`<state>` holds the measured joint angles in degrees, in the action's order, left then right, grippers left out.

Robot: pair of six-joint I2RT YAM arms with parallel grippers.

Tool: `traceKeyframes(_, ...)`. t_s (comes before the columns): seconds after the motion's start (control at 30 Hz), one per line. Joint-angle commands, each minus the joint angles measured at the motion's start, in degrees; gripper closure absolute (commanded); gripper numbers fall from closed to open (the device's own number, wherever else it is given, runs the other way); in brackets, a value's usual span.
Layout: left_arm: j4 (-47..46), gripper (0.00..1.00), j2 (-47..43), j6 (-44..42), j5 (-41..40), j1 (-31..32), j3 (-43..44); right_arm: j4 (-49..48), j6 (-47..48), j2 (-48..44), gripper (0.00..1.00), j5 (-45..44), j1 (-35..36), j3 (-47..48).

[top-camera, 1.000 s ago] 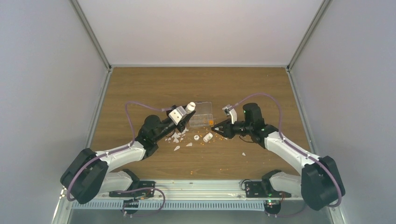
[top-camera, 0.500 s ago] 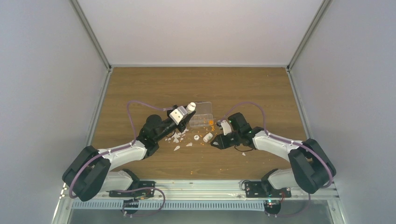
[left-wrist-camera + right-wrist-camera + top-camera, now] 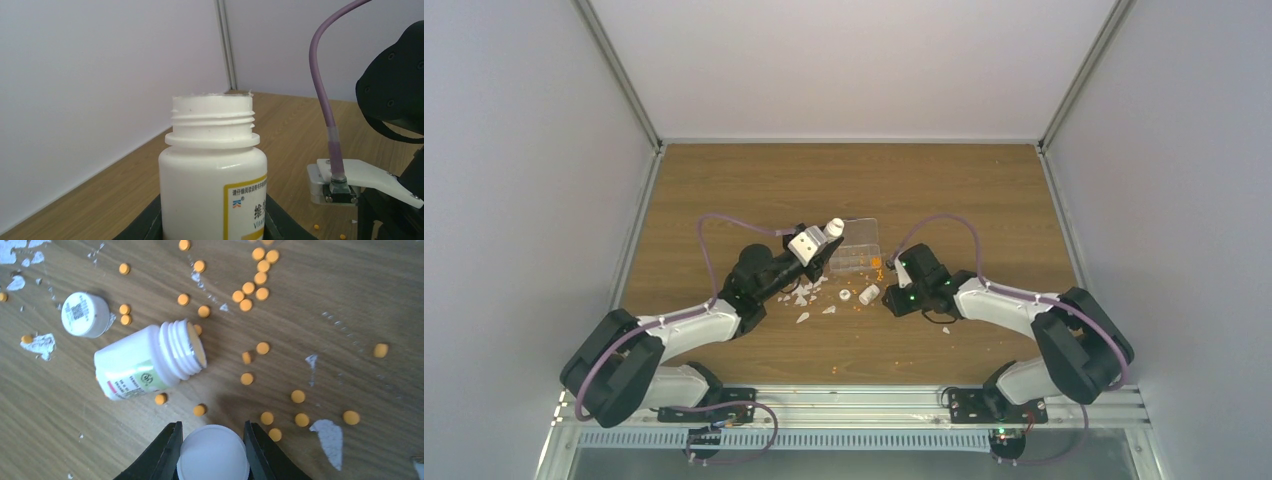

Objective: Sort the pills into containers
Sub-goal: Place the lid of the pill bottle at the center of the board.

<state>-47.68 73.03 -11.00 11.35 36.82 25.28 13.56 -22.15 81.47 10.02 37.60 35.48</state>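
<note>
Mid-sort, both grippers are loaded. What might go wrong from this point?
1. The left gripper holds an uncapped bottle; any tilt may spill whatever is inside, which I cannot see.
2. The right gripper grips a white cap over loose pills and a tipped vial; lowering could scatter pills or roll the vial.

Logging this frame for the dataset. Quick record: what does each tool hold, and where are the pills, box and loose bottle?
left tool: shut on uncapped bottle, raised beside organiser box
right tool: shut on white cap, low over table
pills: scattered loose on the wood
lying bottle: on its side, uncapped
second cap: flat on table near lying bottle
white flakes: among the pills
</note>
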Motion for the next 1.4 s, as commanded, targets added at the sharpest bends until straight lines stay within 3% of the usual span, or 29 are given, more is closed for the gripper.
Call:
traceKeyframes(0.0,-2.24,0.41,0.82,-0.04,-0.68,0.01,1.61,-2.74,-0.96,0.93,0.53,-4.61,0.46,0.99)
traceKeyframes(0.17,-1.89,0.41,1.15,-0.07,-0.74,0.01,1.86,-5.05,-0.85,3.58,0.5,-3.28,0.59,1.54)
traceKeyframes(0.43,-1.69,0.41,1.86,-0.33,-0.8,0.01,2.25,-5.07,-0.41,0.75,0.01,-4.22,1.05,1.97)
traceKeyframes(0.77,-1.23,0.39,2.62,-0.41,-0.21,0.01,2.75,-5.5,1.57,-18.94,0.0,-9.71,0.83,3.18)
traceKeyframes(0.93,-1.33,0.39,2.47,0.05,0.68,0.09,2.67,-15.32,3.26,-25.02,0.0,6.74,-4.23,1.55)
traceKeyframes(1.0,-1.7,0.39,2.33,0.29,0.73,0.17,2.43,-19.23,2.92,-24.65,0.0,16.12,-6.05,1.34)
traceKeyframes(1.2,-2.02,0.38,2.32,0.77,1.47,0.6,2.57,-29.83,0.57,-22.14,0.0,32.96,-6.36,1.66)
traceKeyframes(1.37,-2.67,0.37,2.23,1.36,2.1,1.68,2.53,-31.22,0.04,-18.4,0.0,35.43,-6.15,4.04)
